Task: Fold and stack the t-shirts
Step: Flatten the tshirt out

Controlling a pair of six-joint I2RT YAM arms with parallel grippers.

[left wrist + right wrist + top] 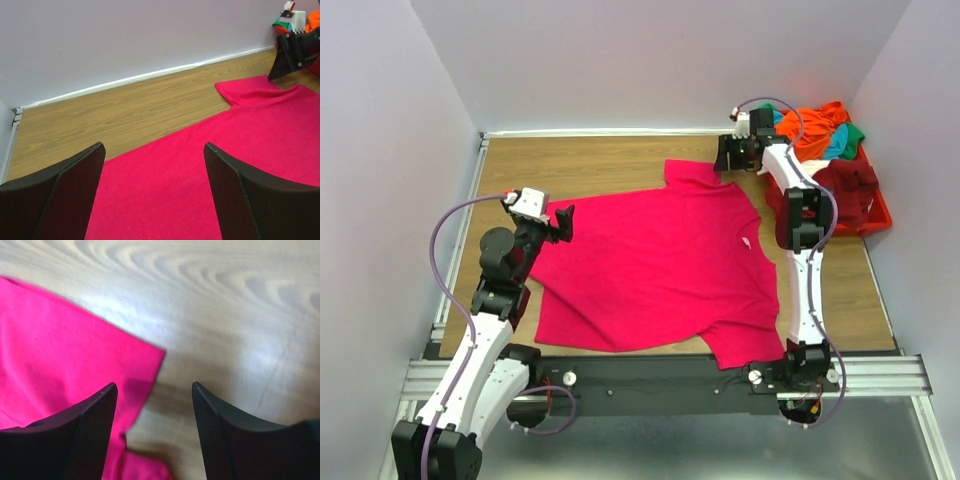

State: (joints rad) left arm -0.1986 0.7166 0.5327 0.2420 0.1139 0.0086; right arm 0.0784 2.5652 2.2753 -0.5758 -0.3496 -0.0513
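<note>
Risk notes: the plain magenta short-sleeved cloth t-shirt (660,265) is seen spread flat across the middle of the brown wood-grain surface (590,165), not yet folded. The black two-finger left gripper (155,150) is held wide and empty over the shirt's left edge. The right gripper (155,387) is also parted and empty, at the corner of the far sleeve (692,175), half over bare wood.

A pinch taken there is judged likely to catch only a thin hem and slip, or to miss the cloth altogether. If one side is lifted ahead of the other, the shirt could be dragged askew and creased. The red plastic bin (875,215), heaped with orange, teal, green and maroon shirts (820,130), stands just beside the right arm; a wide swing could snag that heap.
</note>
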